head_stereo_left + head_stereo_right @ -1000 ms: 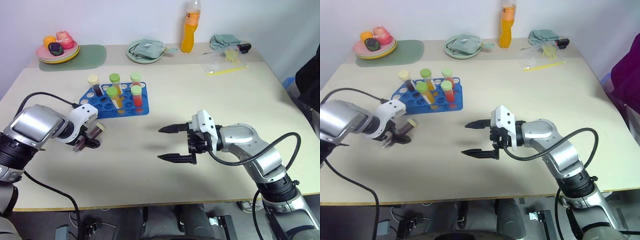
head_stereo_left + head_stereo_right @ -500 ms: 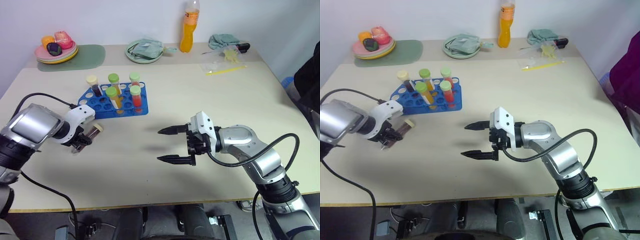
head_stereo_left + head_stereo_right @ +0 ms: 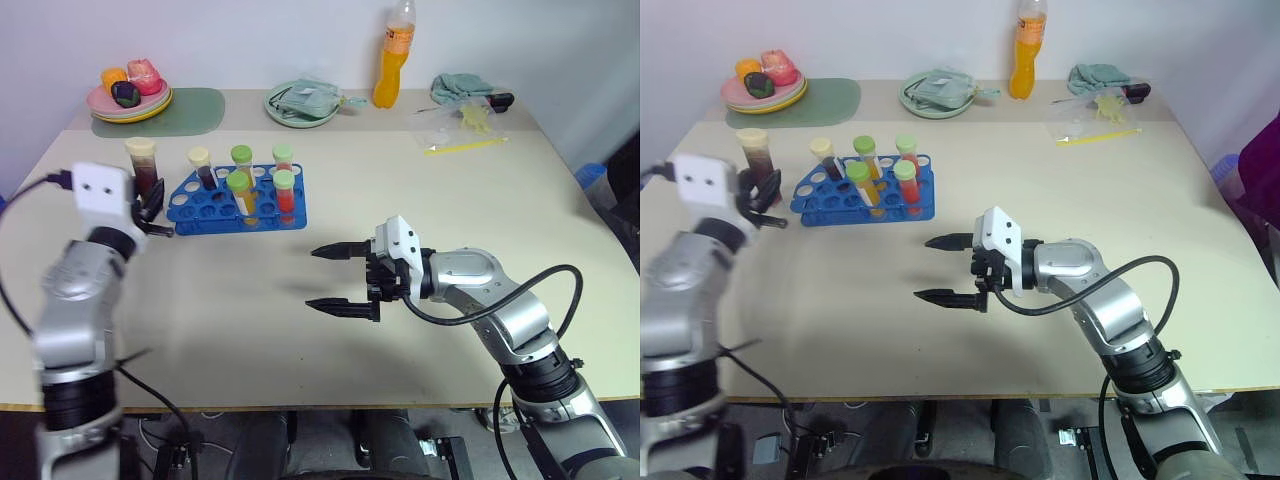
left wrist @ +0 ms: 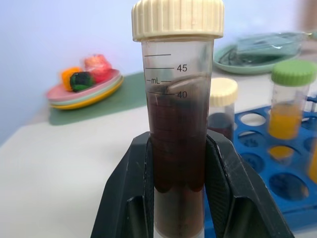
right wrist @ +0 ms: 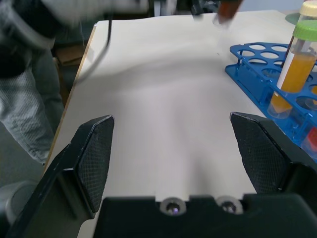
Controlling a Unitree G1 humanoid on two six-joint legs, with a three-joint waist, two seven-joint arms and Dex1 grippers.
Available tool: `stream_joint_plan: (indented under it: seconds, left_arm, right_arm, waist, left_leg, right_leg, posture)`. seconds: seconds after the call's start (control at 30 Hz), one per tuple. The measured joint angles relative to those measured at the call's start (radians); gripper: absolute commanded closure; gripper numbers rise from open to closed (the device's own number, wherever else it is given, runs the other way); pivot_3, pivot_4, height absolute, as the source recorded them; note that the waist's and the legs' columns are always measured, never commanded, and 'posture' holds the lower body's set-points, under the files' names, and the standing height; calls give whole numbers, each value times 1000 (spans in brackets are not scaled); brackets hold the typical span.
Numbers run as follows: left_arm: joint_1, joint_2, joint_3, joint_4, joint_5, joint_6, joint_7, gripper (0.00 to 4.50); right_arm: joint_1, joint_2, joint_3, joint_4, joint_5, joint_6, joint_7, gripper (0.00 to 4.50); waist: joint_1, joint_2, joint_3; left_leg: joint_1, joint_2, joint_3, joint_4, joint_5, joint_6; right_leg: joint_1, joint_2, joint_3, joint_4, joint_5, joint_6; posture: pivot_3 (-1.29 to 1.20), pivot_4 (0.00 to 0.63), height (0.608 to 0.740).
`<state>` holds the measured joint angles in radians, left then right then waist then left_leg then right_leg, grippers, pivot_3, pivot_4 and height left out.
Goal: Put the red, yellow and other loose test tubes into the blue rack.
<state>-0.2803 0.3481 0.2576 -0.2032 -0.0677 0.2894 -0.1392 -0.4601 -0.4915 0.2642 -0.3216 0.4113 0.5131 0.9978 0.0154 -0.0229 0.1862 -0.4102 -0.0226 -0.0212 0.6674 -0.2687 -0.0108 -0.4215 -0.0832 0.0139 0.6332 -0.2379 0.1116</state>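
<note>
From the head, the left gripper (image 3: 150,205) holds the dark cream-capped tube (image 3: 143,166) upright beside the blue rack (image 3: 238,198); the right gripper (image 3: 335,277) hangs wide-jawed over bare surface (image 3: 450,200). Left wrist: ridged cap, clear graduated plastic, jaws clamped. Right wrist: textured pads (image 5: 96,158) apart.

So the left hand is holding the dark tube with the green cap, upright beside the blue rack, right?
Not quite: the cap is cream, not green. The left wrist view shows the left hand shut on the dark tube, upright beside the blue rack.
</note>
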Motion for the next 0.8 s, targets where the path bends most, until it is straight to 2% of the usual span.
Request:
stream_joint_plan:
  seconds: [0.07, 0.17, 0.3, 0.47, 0.8]
  left_arm:
    - [-21, -60, -39, 95, 44, -152, 60, 3713]
    - [-64, -106, -46, 218, 53, -283, 97, 3713]
    - [-131, -115, -48, 378, 63, -405, 125, 3713]
    - [-145, -110, -48, 477, 62, -457, 117, 3713]
    - [-143, -131, -49, 474, 14, -465, 71, 3713]
  right_arm:
    - [-2, 10, 5, 5, -5, 0, -2, 341]
    - [-7, 15, 6, 9, -7, -1, -5, 341]
    - [-7, 18, 6, 10, -17, -1, -18, 341]
    - [-6, 16, 4, 10, -17, -1, -34, 341]
    - [0, 14, 3, 10, -17, -1, -48, 341]
  waist:
    - [-1, 0, 0]
    - [-3, 0, 0]
    - [-4, 0, 0]
    - [-4, 0, 0]
    - [-4, 0, 0]
  left_leg:
    - [0, 0, 0, 0, 0, 0]
    - [0, 0, 0, -1, 0, 0]
    - [0, 0, 1, -1, 0, 0]
    - [0, 0, 1, -1, 0, 0]
    - [0, 0, 1, -1, 0, 0]
  right_leg:
    - [-1, 0, 0, 0, 0, 0]
    - [-1, 1, 0, 0, 0, 0]
    - [-1, 1, 0, 0, 0, 0]
    - [-1, 1, 0, 0, 0, 0]
    - [-1, 1, 0, 1, 0, 0]
  posture:
    - [0, 150, 729]
    - [0, 150, 729]
    - [0, 150, 729]
    - [0, 150, 729]
    - [0, 150, 729]
